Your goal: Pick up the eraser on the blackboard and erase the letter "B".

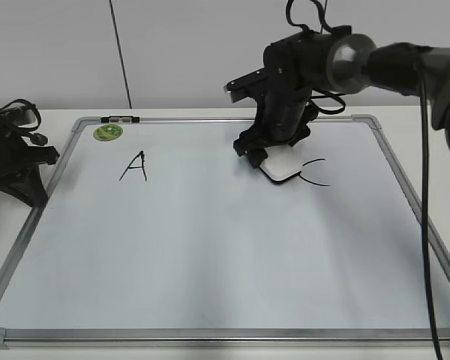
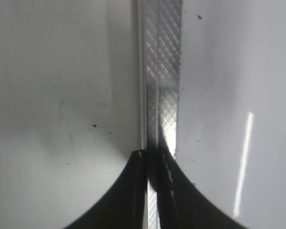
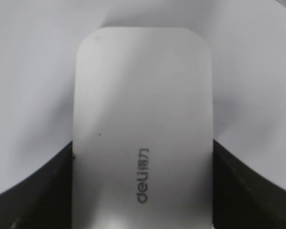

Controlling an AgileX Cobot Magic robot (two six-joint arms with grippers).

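The blackboard (image 1: 210, 247) lies flat on the table, a white surface in a grey frame. A black "A" (image 1: 135, 166) is at its upper left and a black "C" (image 1: 316, 172) at the upper right. No letter "B" shows between them. My right gripper (image 1: 264, 156) is shut on the white eraser (image 1: 282, 166), which rests on the board just left of the "C". The right wrist view shows the eraser (image 3: 142, 129) between both fingers. My left gripper (image 2: 152, 157) is shut and empty over the board's left frame edge (image 2: 162, 71).
A small round green magnet (image 1: 108, 133) sits at the board's upper left corner, next to a dark clip (image 1: 120, 118) on the frame. The left arm (image 1: 15, 161) rests off the board's left side. The right arm's cable (image 1: 424, 187) hangs over the right.
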